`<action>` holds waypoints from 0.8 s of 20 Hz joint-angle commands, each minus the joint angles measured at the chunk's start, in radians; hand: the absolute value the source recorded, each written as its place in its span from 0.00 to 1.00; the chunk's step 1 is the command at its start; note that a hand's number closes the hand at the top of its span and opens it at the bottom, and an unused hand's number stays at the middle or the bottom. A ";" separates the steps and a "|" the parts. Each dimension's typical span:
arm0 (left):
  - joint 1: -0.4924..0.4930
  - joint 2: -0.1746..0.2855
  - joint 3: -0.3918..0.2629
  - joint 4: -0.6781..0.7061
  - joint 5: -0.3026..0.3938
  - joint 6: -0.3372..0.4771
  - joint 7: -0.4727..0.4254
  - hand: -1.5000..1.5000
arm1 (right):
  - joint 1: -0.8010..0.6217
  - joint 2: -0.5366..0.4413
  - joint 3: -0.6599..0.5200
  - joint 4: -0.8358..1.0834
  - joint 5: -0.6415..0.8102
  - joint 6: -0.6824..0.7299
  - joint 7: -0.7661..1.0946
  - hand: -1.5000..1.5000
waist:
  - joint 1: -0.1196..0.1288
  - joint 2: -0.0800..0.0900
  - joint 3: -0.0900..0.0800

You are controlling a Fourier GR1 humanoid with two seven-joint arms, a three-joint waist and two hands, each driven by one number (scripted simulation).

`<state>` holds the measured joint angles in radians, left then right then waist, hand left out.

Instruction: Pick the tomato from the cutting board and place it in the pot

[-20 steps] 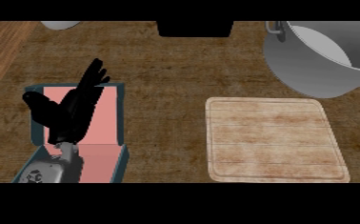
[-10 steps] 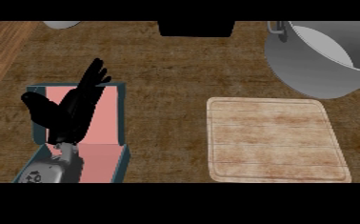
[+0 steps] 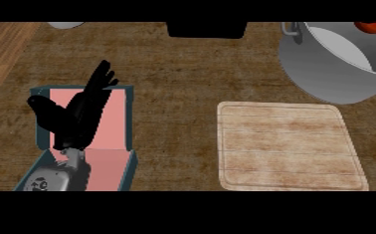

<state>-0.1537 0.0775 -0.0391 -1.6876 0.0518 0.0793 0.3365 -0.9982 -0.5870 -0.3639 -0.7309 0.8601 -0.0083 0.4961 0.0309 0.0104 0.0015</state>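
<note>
**Item 1 — left hand** (image 3: 73,116). We find it at the view's left, over a teal tray (image 3: 132,128) with a pink floor. The fingers are straight and point up, the thumb is spread to the left, and it has hold of nothing. We log it as resting.

**Item 2 — right hand.** It shows nowhere, so we cannot speak of its fingers.

**Item 3 — cutting board** (image 3: 290,146). It is pale wood and lies on the table (image 3: 191,78) at lower right, well apart from the left hand. We see no tomato on it.

**Item 4 — pot** (image 3: 323,73). It is grey metal and sits at upper right, just beyond the board's far edge.

**Item 5 — tomato** (image 3: 366,27). We see only a small red patch at the right margin, cut by the edge. It seems to sit within the pot's opening, but we judge it is still being brought in over the pot. Its long axis cannot be told.

**Relation.** The red patch lies far to the right of the left hand and beyond it, across the whole table. Any further handling on that side would fall to the right arm.

**Sundries.** A black block (image 3: 206,29) sits at top centre and a pale rounded piece (image 3: 66,25) at top left.

**Writing.** There is a dark mark on the grey forearm (image 3: 55,178) — we cannot read it. We find no brands or labels elsewhere.
</note>
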 commanded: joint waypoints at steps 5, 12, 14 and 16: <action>-0.016 0.006 0.018 0.003 0.022 -0.015 0.009 0.50 | -0.048 0.042 -0.145 0.178 -0.144 -0.113 -0.102 0.00 | 0.000 0.000 0.000; 0.045 -0.002 -0.002 -0.025 0.004 -0.009 -0.009 0.50 | -0.021 -0.012 -0.267 0.134 -0.221 -0.373 -0.299 0.00 | 0.006 0.001 0.001; -0.001 -0.010 -0.007 -0.024 -0.010 0.016 0.041 0.50 | -0.042 0.018 -0.259 0.098 -0.224 -0.425 -0.273 0.00 | -0.013 -0.006 0.000; -0.001 0.001 0.031 0.013 0.011 0.000 -0.015 0.50 | -0.022 -0.024 -0.296 0.124 -0.256 -0.436 -0.297 0.00 | -0.016 -0.004 -0.001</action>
